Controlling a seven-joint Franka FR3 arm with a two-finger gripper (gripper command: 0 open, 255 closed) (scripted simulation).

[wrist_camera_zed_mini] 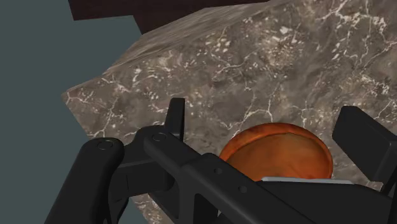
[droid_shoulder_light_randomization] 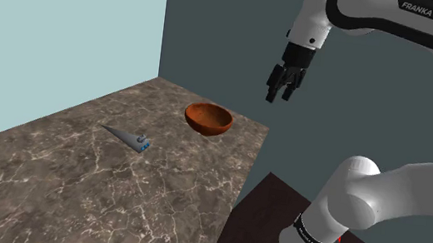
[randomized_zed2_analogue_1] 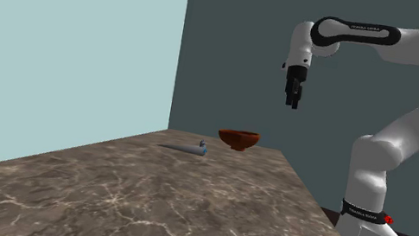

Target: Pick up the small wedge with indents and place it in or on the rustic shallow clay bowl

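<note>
**Wedge lies on the desk; claw hangs wide and empty**

On the shoulder view's left, a pale blue wall (droid_shoulder_light_randomization: 57,31) meets a dark teal wall (droid_shoulder_light_randomization: 217,24) at a corner. Below them spreads the brown, marbled desk (droid_shoulder_light_randomization: 72,200).

The small wedge (droid_shoulder_light_randomization: 129,138) lies flat on the desk. It is grey, with its thin tip pointing toward the shoulder view's left and its thick end, marked with bluish indents, toward the right. To its right and farther back, well apart from it, the shallow reddish-brown bowl (droid_shoulder_light_randomization: 208,119) stands upright near the desk's far corner.

Further right and higher up, the black claw (droid_shoulder_light_randomization: 281,93) hangs in the air from the white arm (droid_shoulder_light_randomization: 401,29) and points downward. Its fingers stand apart and it is empty. It touches neither the wedge nor the bowl. At the lower right, the arm's base sits on the dark stand (droid_shoulder_light_randomization: 262,222).

The second exterior view shows the same order from left to right: wedge, bowl, then the claw high above the desk. In the wrist view, part of the bowl shows between the spread fingers, well below them on the desk.
</note>
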